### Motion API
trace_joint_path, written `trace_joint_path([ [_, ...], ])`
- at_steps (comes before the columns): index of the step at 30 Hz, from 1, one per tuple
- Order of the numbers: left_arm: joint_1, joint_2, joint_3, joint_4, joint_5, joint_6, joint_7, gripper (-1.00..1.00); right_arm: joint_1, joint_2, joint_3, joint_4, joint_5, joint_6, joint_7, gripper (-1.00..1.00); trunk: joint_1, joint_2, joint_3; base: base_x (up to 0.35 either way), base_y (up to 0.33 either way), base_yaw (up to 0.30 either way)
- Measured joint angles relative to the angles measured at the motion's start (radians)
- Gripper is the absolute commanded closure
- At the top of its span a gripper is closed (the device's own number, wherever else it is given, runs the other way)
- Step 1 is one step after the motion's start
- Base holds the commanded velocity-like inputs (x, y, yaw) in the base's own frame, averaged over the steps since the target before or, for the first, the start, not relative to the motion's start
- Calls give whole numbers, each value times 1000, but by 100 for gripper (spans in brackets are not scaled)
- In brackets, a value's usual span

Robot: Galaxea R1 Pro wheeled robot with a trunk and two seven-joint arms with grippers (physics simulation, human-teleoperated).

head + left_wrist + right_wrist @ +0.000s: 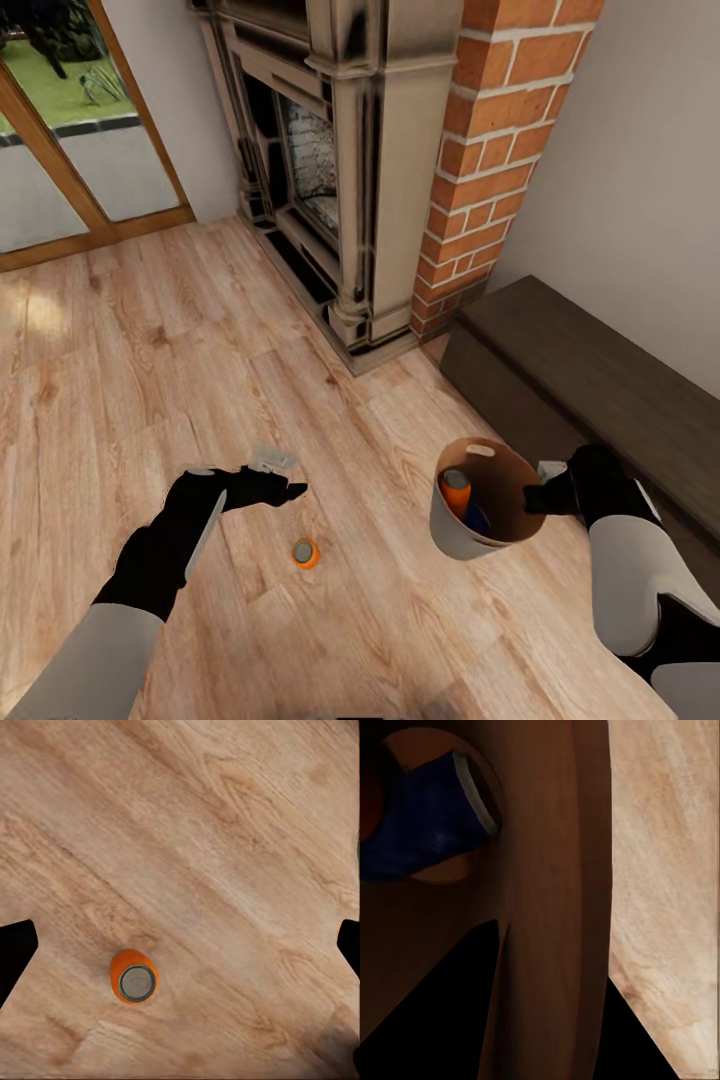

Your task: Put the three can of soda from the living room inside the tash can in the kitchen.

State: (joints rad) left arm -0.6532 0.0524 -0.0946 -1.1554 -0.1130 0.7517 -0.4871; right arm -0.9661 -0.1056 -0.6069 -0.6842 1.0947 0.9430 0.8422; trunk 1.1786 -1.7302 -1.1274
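An orange can of soda (pixel 305 552) (pixel 134 977) stands upright on the wood floor. My left gripper (pixel 285 475) (pixel 180 945) hovers above and just beyond it, open, with nothing between its fingers. To the right, my right gripper (pixel 540 495) (pixel 547 1035) is shut on the rim of the grey tash can (pixel 450 530) (pixel 547 870), holding it off the floor and tilted. Inside its brown interior lie a second orange can (pixel 457 490) and a dark blue can (pixel 476 518) (pixel 427 817).
I am in the living room. A stone fireplace (pixel 340 170) with a red-brick column (pixel 500 150) stands ahead. A dark low bench (pixel 600 370) runs along the right wall, close to my right arm. A wood-framed glass door (pixel 60 150) is at the far left.
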Motion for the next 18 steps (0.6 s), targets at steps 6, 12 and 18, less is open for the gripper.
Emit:
trace_joint_path([
  [6,0,-54,0,60,8,0,145,-100,-116,-13,178,15,36,96,85,100,0,0,0,0,0,0],
  [12,0,-63,-1,62,15,0,162,-100,-277,-41,230,-1,105,102,199,100,8,-14,-10,0,0,0],
  [18,0,-64,0,70,13,0,164,-100,-373,-50,237,0,403,97,472,100,31,-56,-37,0,0,0],
])
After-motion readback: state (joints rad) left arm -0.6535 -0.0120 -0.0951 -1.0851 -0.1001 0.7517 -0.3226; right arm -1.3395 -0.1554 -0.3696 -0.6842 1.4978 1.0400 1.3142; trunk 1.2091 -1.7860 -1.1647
